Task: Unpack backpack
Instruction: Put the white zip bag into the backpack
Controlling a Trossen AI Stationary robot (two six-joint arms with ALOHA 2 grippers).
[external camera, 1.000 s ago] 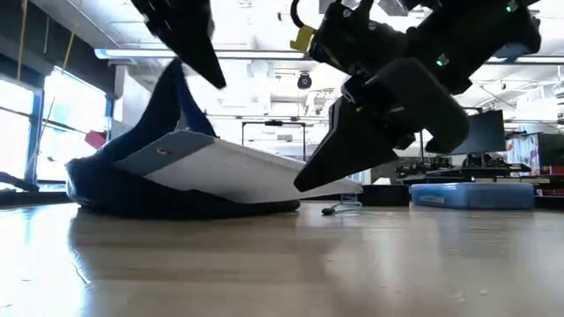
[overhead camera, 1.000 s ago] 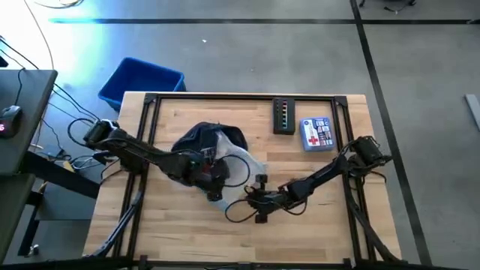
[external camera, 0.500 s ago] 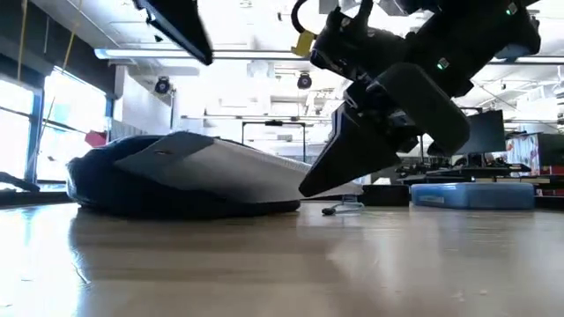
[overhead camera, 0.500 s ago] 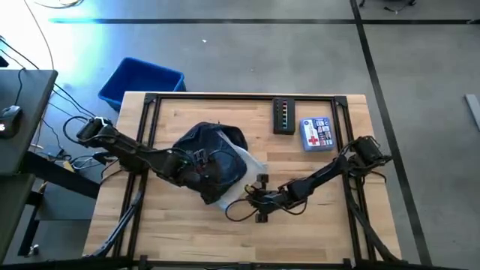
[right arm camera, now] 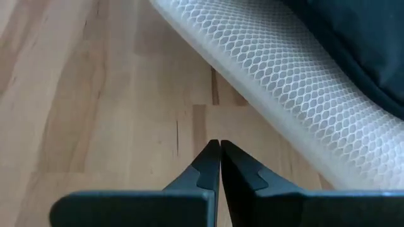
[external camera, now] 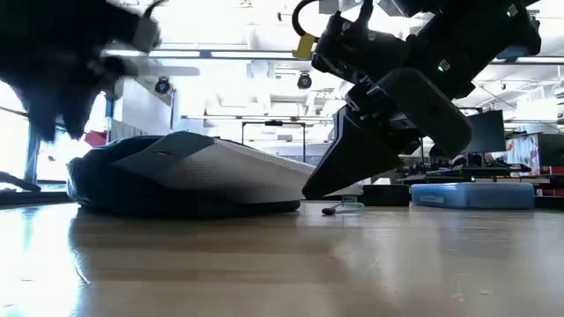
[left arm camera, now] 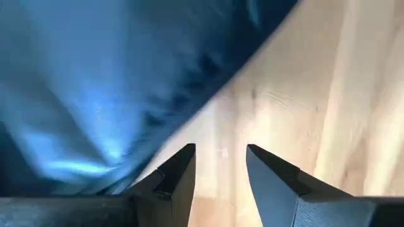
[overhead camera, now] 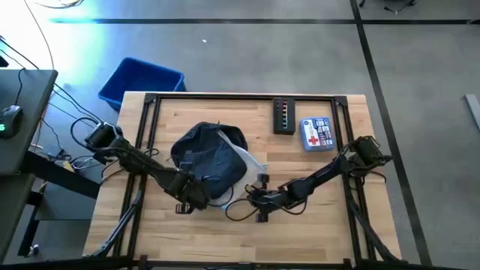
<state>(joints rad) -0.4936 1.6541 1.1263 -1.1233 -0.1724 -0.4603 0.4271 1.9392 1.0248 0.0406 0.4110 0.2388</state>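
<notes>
The dark navy backpack point(overhead camera: 208, 150) lies flat on the table's left half. A white mesh-covered flat item point(overhead camera: 249, 163) sticks out from its right side onto the wood point(right arm camera: 284, 82). My left gripper point(overhead camera: 187, 202) hovers just past the backpack's near edge. It is open, with bare table between its fingers point(left arm camera: 219, 161) and the blue fabric point(left arm camera: 95, 82) beside them. My right gripper point(overhead camera: 252, 196) is shut and hangs low over the table. Its tips point(right arm camera: 219, 146) stop short of the mesh item's near edge.
A black box with lights point(overhead camera: 283, 116) and a blue first-aid case point(overhead camera: 316, 133) sit at the far right. A bright blue bin point(overhead camera: 142, 79) stands on the floor beyond the far left corner. Dark cable loops point(overhead camera: 238, 211) hang by my right gripper. The near strip of wood point(overhead camera: 225, 240) is bare.
My left gripper has drawn back from above the backpack toward the table's near left and now sits lower. The fabric it held raised has dropped, and the backpack lies flat.
</notes>
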